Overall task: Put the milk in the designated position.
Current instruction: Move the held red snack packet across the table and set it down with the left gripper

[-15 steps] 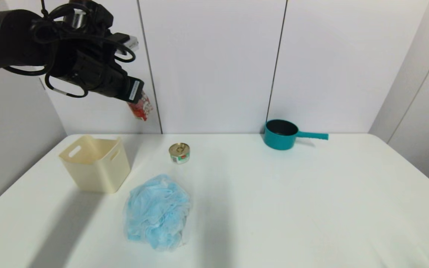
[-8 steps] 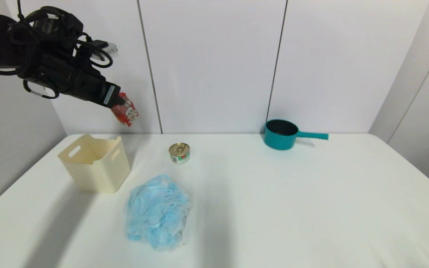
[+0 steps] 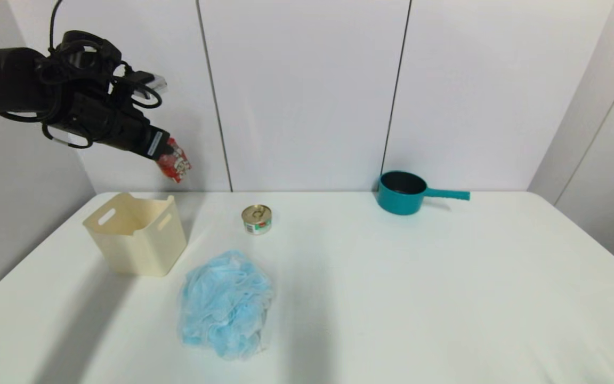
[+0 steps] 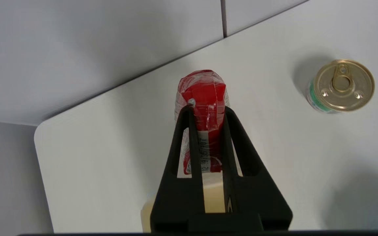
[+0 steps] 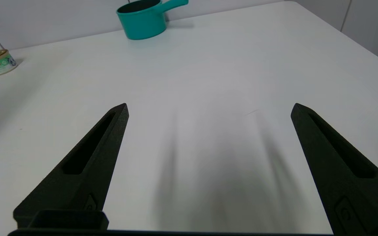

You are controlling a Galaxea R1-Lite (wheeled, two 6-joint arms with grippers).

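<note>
Left claw (image 3: 171, 157) is seen raised high over the back left part of the table (image 3: 392, 277), its fingers pinched on the milk (image 3: 175, 162), which is carried in the air and touches nothing else. Below the claw and slightly nearer the robot, the cream bin (image 3: 136, 234) is stood open-topped; the bare table behind it is judged to be the likely designated spot, though no marking is shown. The carton's long axis is run along the fingers, pointing outward and down toward the table's back edge, so a move downward behind the bin would be called for. Right claw (image 5: 208, 137) is held low over bare table, spread wide, well apart from the milk. A blue mesh puff (image 3: 226, 304), a teal saucepan (image 3: 403, 192) and a gold-lidded tin (image 3: 256, 218) are left aside.
</note>
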